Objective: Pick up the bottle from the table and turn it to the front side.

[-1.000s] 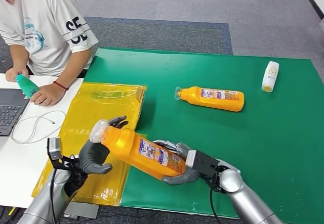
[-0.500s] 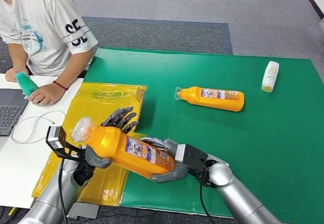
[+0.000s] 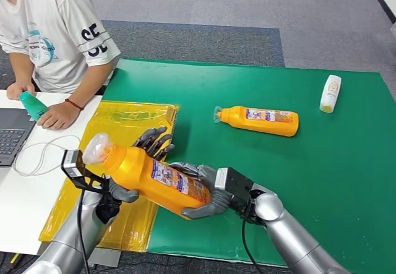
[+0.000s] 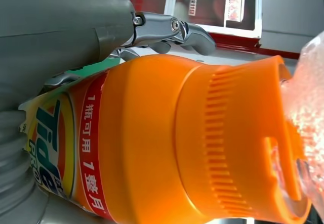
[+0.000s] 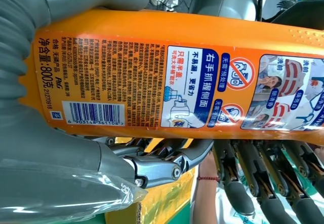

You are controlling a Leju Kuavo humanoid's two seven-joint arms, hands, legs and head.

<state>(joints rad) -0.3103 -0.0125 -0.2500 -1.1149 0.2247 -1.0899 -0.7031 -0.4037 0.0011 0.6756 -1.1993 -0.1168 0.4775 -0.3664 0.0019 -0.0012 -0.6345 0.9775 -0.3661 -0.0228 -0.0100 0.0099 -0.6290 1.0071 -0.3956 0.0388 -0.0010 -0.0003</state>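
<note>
An orange detergent bottle (image 3: 158, 178) with a clear cap hangs tilted above the near edge of the green mat (image 3: 280, 181), between my two hands. My right hand (image 3: 208, 195) grips its base end. My left hand (image 3: 124, 193) holds the shoulder end, thumb under it and fingers (image 3: 154, 141) stretched out behind it. The left wrist view shows the bottle (image 4: 153, 133) close up with a Tide label. In the right wrist view the bottle (image 5: 172, 82) presents its barcode and small-print side, with the left hand's dark fingers (image 5: 267, 183) behind it.
A second orange bottle (image 3: 259, 120) lies on the mat's middle and a small white bottle (image 3: 330, 93) at its far right. A yellow bag (image 3: 121, 125) lies under my left hand. A person (image 3: 51, 33) sits at the far left with a teal bottle (image 3: 33, 104), beside a laptop (image 3: 12, 135).
Both hands carried the bottle a little to the left and up. The left hand's fingers, curled at the neck a second ago, now stretch out behind the bottle's shoulder.
</note>
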